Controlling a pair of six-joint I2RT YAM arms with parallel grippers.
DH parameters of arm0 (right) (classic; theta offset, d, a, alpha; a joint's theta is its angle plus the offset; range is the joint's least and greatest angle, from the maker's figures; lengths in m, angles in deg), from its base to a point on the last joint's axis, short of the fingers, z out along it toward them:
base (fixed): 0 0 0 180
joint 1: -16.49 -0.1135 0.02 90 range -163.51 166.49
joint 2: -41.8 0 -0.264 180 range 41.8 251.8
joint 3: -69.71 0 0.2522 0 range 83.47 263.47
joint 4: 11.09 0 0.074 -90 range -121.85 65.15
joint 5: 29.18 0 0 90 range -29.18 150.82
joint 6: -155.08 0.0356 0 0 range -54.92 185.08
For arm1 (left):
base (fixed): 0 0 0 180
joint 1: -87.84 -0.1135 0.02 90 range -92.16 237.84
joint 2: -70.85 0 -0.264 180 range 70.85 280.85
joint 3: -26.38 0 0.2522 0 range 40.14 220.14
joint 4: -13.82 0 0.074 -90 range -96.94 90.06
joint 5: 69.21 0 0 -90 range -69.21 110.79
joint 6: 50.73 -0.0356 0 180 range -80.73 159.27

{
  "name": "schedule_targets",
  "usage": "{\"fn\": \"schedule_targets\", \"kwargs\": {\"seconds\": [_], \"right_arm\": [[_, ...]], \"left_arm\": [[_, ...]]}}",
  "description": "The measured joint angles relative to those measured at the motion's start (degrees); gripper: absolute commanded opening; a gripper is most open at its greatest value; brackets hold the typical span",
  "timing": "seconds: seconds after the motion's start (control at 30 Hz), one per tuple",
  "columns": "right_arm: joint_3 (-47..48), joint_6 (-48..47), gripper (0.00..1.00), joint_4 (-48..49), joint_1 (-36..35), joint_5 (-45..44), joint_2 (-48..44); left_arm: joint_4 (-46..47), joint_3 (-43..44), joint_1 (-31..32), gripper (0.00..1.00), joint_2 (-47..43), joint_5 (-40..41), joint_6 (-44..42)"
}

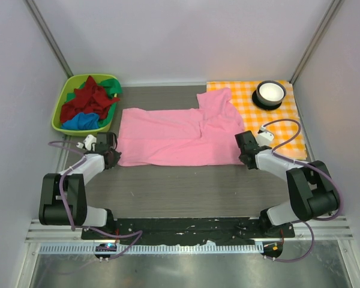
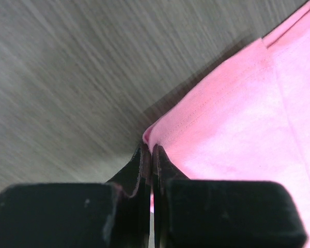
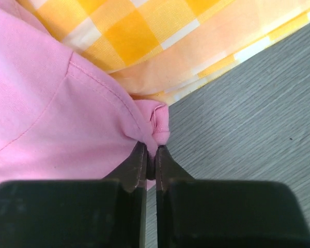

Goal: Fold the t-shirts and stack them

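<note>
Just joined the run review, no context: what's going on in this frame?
Both arms are working the pink t-shirt, which lies spread out on the table. The left gripper is pinched shut on its near left corner. The right gripper is pinched shut on its near right corner, right beside the orange checked cloth. The other shirts, red, green and blue, sit bunched in the green bin; nothing is stacked yet.
</note>
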Motion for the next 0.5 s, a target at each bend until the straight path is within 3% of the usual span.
{"fn": "schedule_targets", "kwargs": {"seconds": [0.2, 0.5], "right_arm": [[-0.31, -0.04, 0.01, -5.31, -0.02, 0.76, -3.82], [-3.69, 3.58, 0.01, -20.06, -0.74, 7.15, -19.30]], "left_arm": [[-5.07, -2.69, -0.07, 0.02, -5.16, -0.24, -0.02], [-15.15, -6.05, -0.17, 0.04, -15.13, -0.07, -0.31]]}}
